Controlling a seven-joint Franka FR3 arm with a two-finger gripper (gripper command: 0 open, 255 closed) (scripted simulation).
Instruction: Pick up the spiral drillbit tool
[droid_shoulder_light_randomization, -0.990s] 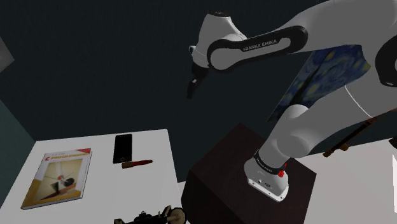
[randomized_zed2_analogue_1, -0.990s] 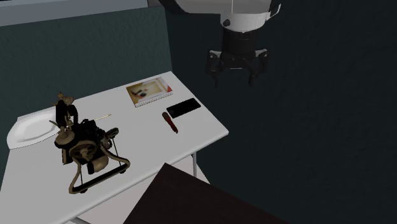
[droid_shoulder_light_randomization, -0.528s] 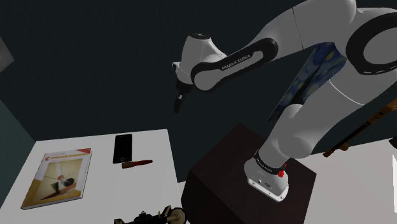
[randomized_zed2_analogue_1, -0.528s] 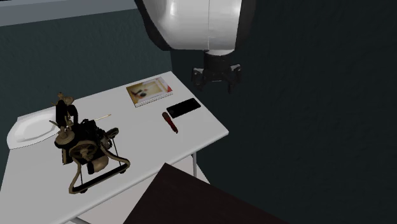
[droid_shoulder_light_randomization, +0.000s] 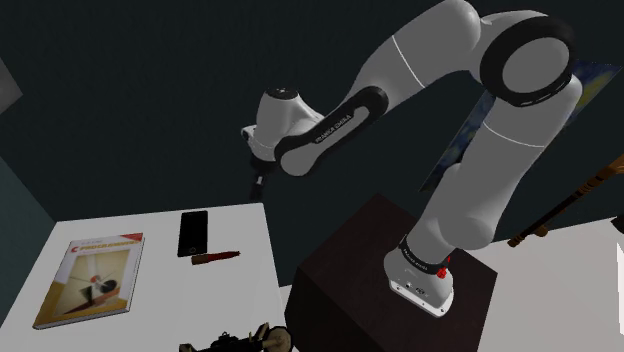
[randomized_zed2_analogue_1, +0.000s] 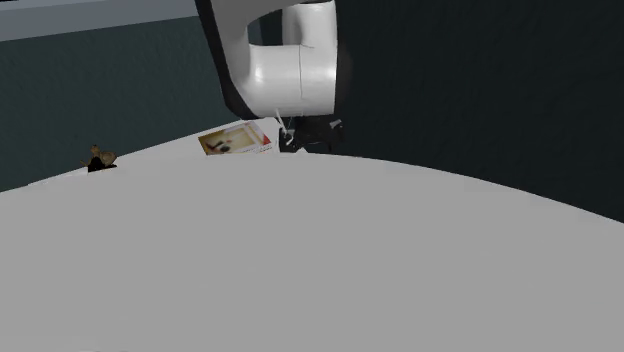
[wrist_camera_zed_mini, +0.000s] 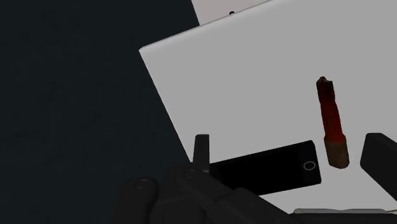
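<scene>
Arm (droid_shoulder_light_randomization: 470, 130) arches high off the dark stand (droid_shoulder_light_randomization: 345, 280), forearm sloping down toward the shoulder view's left. Claw (droid_shoulder_light_randomization: 258, 182) hangs over the far edge of the white desk (droid_shoulder_light_randomization: 160, 290), fingers spread, nothing between them. Spiral drillbit (wrist_camera_zed_mini: 331, 121) has a dark red fluted shaft and a tan-brown shank end. It lies flat on the desk just beside a black phone (wrist_camera_zed_mini: 267, 168).

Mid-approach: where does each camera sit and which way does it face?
Shoulder view: beside the stand, looking down over the white table; the arm reaches left.
Second exterior view: near the arm, facing the book; a grey arm link looms in front.
Wrist view: on the hand, looking along the open pincer at the red drill bit and black phone.
Shared: shoulder and wrist views both show drill bit and phone.
</scene>
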